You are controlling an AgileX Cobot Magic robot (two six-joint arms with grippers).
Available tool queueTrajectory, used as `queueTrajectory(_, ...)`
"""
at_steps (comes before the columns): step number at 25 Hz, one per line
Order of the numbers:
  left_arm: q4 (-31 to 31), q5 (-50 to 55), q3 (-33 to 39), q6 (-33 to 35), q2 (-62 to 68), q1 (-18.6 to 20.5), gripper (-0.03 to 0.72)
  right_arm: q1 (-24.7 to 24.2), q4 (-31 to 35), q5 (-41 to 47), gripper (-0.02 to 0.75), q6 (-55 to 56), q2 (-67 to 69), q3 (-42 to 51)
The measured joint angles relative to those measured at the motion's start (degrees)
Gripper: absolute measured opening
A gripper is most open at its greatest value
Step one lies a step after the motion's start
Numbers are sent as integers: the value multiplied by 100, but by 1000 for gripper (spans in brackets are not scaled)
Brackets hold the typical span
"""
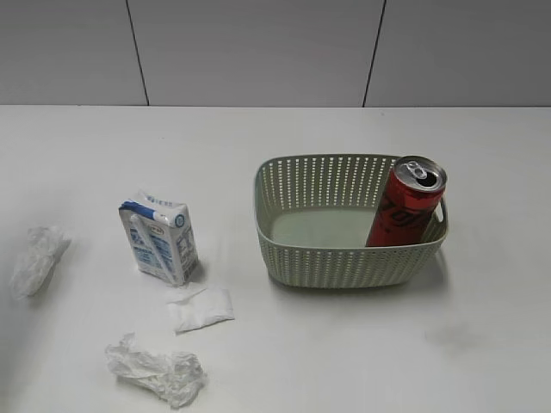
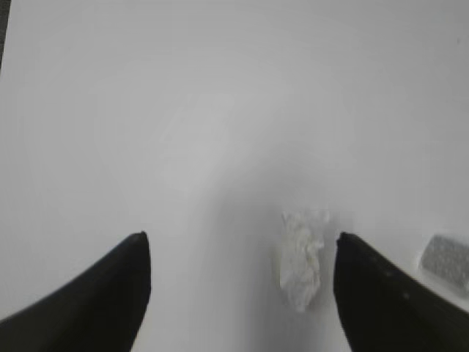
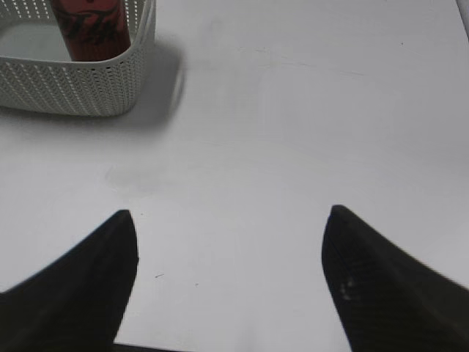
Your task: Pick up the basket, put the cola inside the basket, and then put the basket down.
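1. Start with your left gripper (image 2: 239, 242); its two dark fingers stand wide apart with nothing held between them; it hangs clear of the surface and touches nothing.
2. Through that gap, nearer the right finger, you see a small crumpled white tissue (image 2: 302, 257); at the right edge a grey speckled object (image 2: 447, 260) is cut off, and you cannot really tell what it is from this blurred view.
3. Your right gripper (image 3: 231, 220) is likewise spread open and empty; only white tabletop lies between its fingers.
4. Out beyond it, at the upper left of the right wrist view, the basket (image 3: 88, 84) rests on the table, well apart from the fingers; the cola (image 3: 91, 29) stands inside it.
5. In the exterior view neither arm shows; the basket (image 1: 344, 258) sits right of centre on the table (image 1: 482, 344); the cola (image 1: 405, 206) is in its right end, tilted, its silver top leaning against the right rim.
6. Well left of the basket stands a blue-and-white milk carton (image 1: 159, 237); a flat white packet (image 1: 200, 310) lies just in front of it; a crumpled tissue (image 1: 159, 370) lies nearer the front edge; another wad (image 1: 36, 258) lies at the far left.
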Motion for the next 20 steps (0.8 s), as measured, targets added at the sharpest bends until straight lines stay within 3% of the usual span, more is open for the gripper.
queueTrajectory(6, 32, -323, 1928, 176, -1599, -575, 589, 0, 0, 0, 593, 0, 0, 0)
queueTrajectory(14, 120, -1034, 4499, 188, -3558, -595, 589, 0, 0, 0, 592, 0, 0, 0)
queueTrajectory(20, 107, -1034, 5549, 149, -4871, -595, 589, 0, 0, 0, 592, 0, 0, 0)
